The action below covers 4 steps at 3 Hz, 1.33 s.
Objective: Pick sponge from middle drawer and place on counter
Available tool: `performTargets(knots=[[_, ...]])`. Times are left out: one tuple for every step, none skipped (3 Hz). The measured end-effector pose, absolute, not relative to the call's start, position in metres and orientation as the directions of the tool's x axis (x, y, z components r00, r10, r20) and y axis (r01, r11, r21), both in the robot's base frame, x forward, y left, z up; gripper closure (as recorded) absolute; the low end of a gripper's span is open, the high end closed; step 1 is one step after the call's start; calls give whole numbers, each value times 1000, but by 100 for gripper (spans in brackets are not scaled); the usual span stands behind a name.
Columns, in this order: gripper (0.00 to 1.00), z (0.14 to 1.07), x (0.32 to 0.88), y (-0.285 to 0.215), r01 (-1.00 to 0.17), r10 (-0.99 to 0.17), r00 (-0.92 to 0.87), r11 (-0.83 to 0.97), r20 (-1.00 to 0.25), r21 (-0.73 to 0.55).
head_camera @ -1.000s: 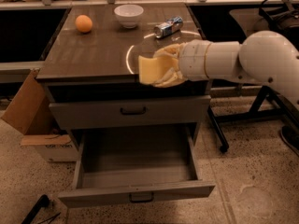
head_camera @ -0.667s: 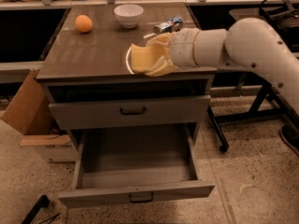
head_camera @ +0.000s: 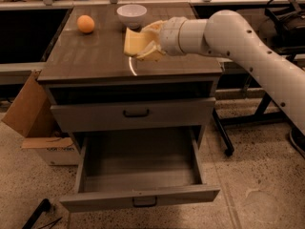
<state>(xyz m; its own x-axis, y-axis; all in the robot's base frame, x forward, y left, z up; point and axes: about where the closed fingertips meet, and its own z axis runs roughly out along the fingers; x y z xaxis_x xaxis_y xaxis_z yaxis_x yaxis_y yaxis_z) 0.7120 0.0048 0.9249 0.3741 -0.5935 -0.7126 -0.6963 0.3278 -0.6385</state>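
The pale-yellow sponge [head_camera: 133, 41] is held in my gripper [head_camera: 144, 44], a little above the glossy counter [head_camera: 90, 56], near its middle and just in front of the white bowl. The fingers are shut on the sponge and the white arm reaches in from the right. The middle drawer [head_camera: 138, 168] stands pulled out below, its grey floor bare, with its dark handle [head_camera: 144, 202] on the front.
An orange fruit [head_camera: 86, 24] and a white bowl [head_camera: 132, 14] sit at the back of the counter. A closed grey drawer front [head_camera: 136, 113] is above the open drawer. A cardboard box [head_camera: 28, 118] stands at the left, and a chair base [head_camera: 228, 149] at the right.
My gripper has carried the sponge to the left and farther back over the counter, closer to the white bowl. The drawer has stayed open.
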Motion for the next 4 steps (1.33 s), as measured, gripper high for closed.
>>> performTargets(knots=[[100, 918, 747, 11, -714, -551, 304, 408, -777, -569], [86, 911, 777, 13, -728, -518, 237, 465, -822, -503], [63, 904, 800, 13, -739, -508, 178, 497, -843, -456], [39, 898, 816, 12, -750, -512, 127, 511, -849, -420]])
